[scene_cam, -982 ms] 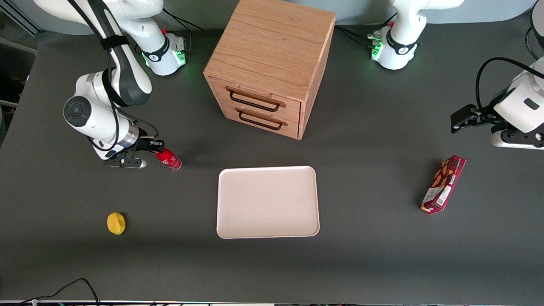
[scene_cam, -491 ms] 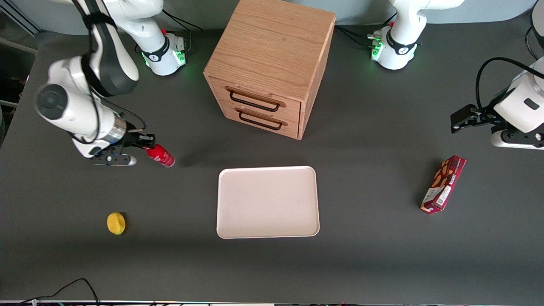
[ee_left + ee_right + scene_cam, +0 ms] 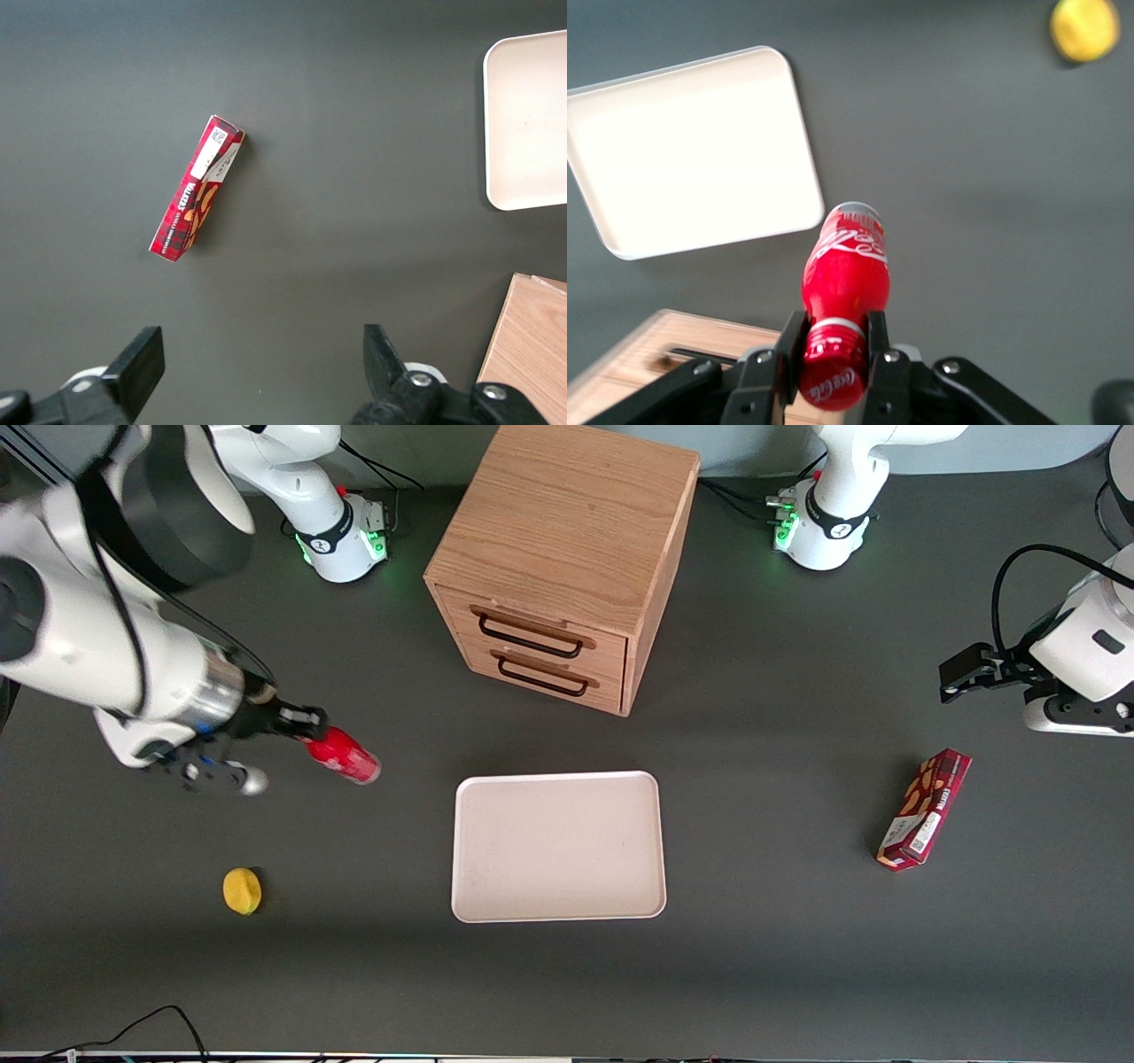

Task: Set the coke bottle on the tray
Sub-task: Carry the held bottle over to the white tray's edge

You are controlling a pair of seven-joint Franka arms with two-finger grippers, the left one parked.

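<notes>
My right gripper [image 3: 306,728] is shut on the cap end of the coke bottle [image 3: 344,755], a small red bottle with white lettering, and holds it lifted above the table toward the working arm's end. In the right wrist view the black fingers [image 3: 790,345] clamp the red cap of the bottle [image 3: 843,266], and its body points away from the camera. The pale pink tray [image 3: 558,845] lies flat near the table's middle, in front of the wooden drawer cabinet. The bottle hangs beside the tray, short of its rim. The tray also shows in the right wrist view [image 3: 691,150].
A wooden two-drawer cabinet [image 3: 563,558] stands farther from the front camera than the tray. A yellow lemon [image 3: 242,890] lies nearer the camera than the gripper. A red snack box [image 3: 924,808] lies toward the parked arm's end.
The arm has risen with the coke bottle in its grip; the bottle has lifted off the table and looks larger, staying at about the same spot beside the tray.
</notes>
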